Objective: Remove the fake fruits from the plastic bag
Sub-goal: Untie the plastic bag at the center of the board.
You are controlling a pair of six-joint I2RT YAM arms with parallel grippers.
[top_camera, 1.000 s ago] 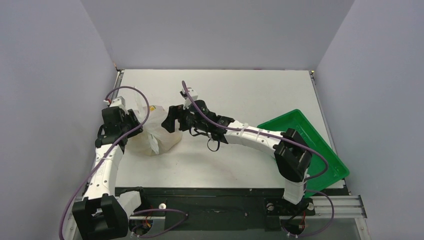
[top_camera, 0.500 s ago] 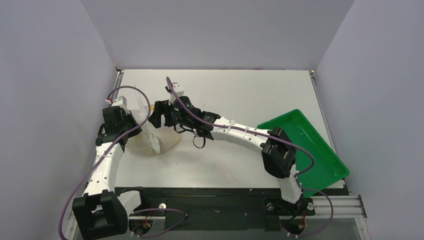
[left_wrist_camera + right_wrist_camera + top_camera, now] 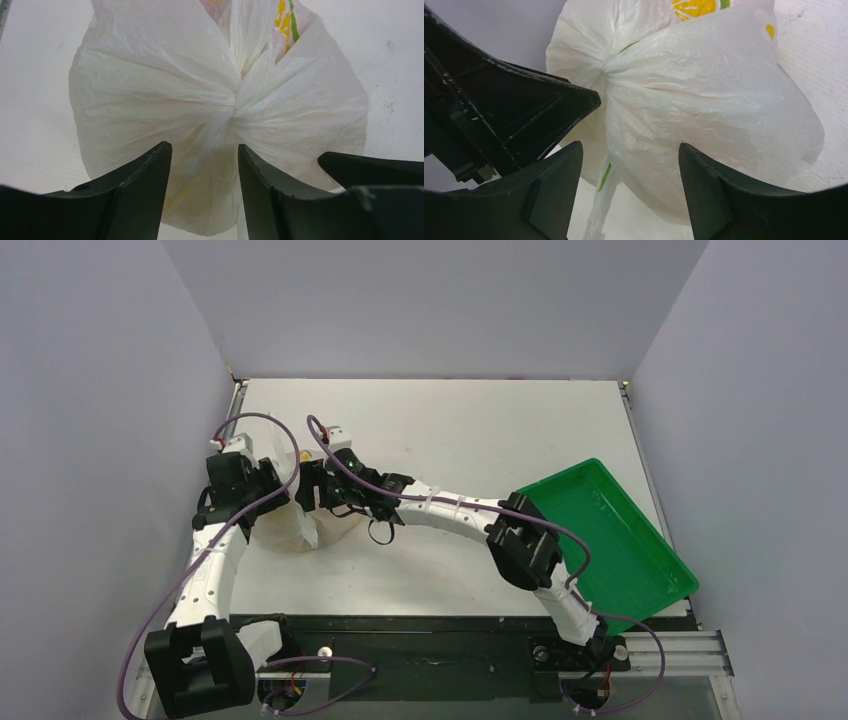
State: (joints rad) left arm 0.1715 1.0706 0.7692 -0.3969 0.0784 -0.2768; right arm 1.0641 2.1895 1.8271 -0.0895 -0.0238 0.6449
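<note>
The plastic bag (image 3: 300,525) sits gathered shut on the left part of the counter (image 3: 470,430). No fake fruits show outside it, so the emptying looks not yet begun; only yellow and green tints show through the film. The left gripper (image 3: 204,150), its arm bent in from the left, holds its fingers apart astride the bag's gathered side. The right gripper (image 3: 630,147), its arm stretched far across, is likewise spread at the opposite side. A green tray (image 3: 610,540) lies well to the right.

The plastic bag (image 3: 150,90) is thin, crinkled translucent white film; fingers (image 3: 135,195) are matt black plastic; tray (image 3: 610,530), smooth green plastic.
</note>
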